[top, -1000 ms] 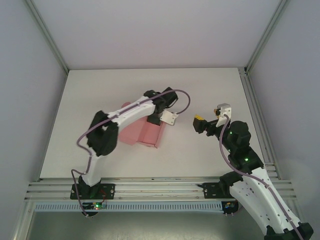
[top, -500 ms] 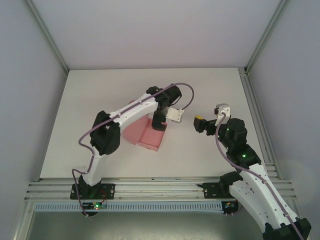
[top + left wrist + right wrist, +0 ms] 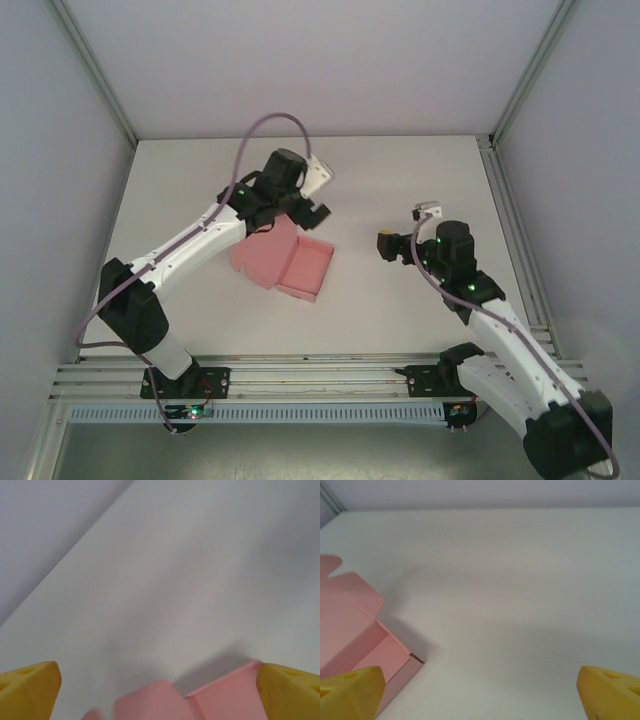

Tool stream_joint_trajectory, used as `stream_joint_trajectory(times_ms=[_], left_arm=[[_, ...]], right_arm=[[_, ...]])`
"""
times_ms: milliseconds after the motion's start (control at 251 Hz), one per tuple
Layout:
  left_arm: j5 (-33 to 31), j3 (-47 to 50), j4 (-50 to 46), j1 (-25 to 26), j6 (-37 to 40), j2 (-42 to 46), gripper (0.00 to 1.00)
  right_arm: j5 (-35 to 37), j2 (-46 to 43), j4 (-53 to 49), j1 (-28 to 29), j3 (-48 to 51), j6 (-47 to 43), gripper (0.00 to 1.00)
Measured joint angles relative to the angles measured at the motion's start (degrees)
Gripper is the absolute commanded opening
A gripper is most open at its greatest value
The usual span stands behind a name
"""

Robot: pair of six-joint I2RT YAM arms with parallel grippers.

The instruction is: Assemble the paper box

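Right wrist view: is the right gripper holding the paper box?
No: the right gripper stands open over the table, with the paper box lying off to one side.

one pink thin-card paper box [image 3: 305, 268], a shallow open tray with a flap. one white flat table [image 3: 400, 185]. two white-and-black jointed arms: left arm [image 3: 190, 248], right arm [image 3: 495, 325]. two thin purple cables [image 3: 262, 125], one along each arm. two grippers, left gripper [image 3: 159, 692] and right gripper [image 3: 480, 690], each with two yellow fingers [image 3: 27, 690]: four in all.
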State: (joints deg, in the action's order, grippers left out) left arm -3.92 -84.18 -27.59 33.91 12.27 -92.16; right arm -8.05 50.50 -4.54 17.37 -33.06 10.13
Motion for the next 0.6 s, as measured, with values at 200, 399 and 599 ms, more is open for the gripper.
stream_joint_trajectory(times_ms=[200, 399, 599], left_arm=[[-5.86, 7.02, -1.99, -10.05, -21.35, 8.48, 1.00], [-5.77, 17.94, -5.66, -13.44, -33.03, 22.53, 1.00], [-5.35, 23.12, -8.66, -13.42, -36.85, 27.78, 1.00]], right_arm=[[-7.56, 14.40, -1.31, 2.34, -11.91, -5.31, 0.95], [-14.97, 32.79, -8.20, 9.07, -32.68, -17.44, 0.94], [-25.68, 55.58, -22.69, 12.76, -59.63, -30.86, 0.97]])
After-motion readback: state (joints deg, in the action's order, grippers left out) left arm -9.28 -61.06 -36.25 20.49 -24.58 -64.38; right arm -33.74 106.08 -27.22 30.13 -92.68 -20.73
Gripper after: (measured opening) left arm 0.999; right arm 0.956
